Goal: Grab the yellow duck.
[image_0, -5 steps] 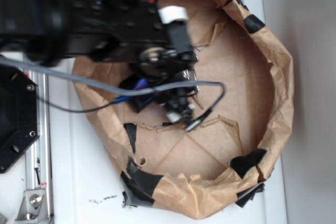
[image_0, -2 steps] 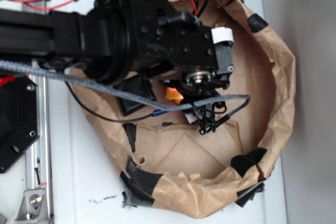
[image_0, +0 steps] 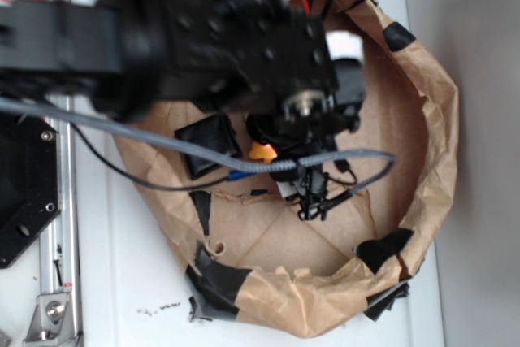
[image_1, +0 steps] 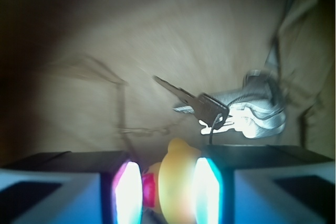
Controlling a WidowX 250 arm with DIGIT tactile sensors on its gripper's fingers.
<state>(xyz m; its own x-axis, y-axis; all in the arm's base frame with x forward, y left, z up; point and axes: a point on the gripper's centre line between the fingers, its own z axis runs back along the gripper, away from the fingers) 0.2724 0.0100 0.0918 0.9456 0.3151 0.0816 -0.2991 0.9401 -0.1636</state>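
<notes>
Exterior view. A shallow basin (image_0: 439,132) of crumpled brown paper, patched at its rim with strips of black tape (image_0: 221,280), sits on a white counter (image_0: 122,282). No brand, label or readable writing shows anywhere. The black robot arm (image_0: 162,34), blurred, reaches over the basin from the left, with a grey braided cable (image_0: 203,152) draped beneath it. Inside the basin lies a black square wallet (image_0: 207,144), near the left wall. Only a small orange-yellow patch of the duck (image_0: 262,150) shows, just below the arm's head and to the right of the wallet. The gripper itself is hidden under the arm in this view.

Wrist view. The gripper (image_1: 168,190) points down at the brown paper floor of the basin. Its two fingers (image_1: 127,192), glowing white with coloured fringes, stand close on either side of the yellow duck (image_1: 176,184), whose red-orange beak shows at the left finger. The fingers are narrowed to about the duck's width, pressed against both its flanks. Beyond the duck, apart from it, lies the silver key bunch (image_1: 220,111), one key blade pointing to the upper left, next to a crumpled silvery piece (image_1: 262,114) whose nature cannot be told.
</notes>
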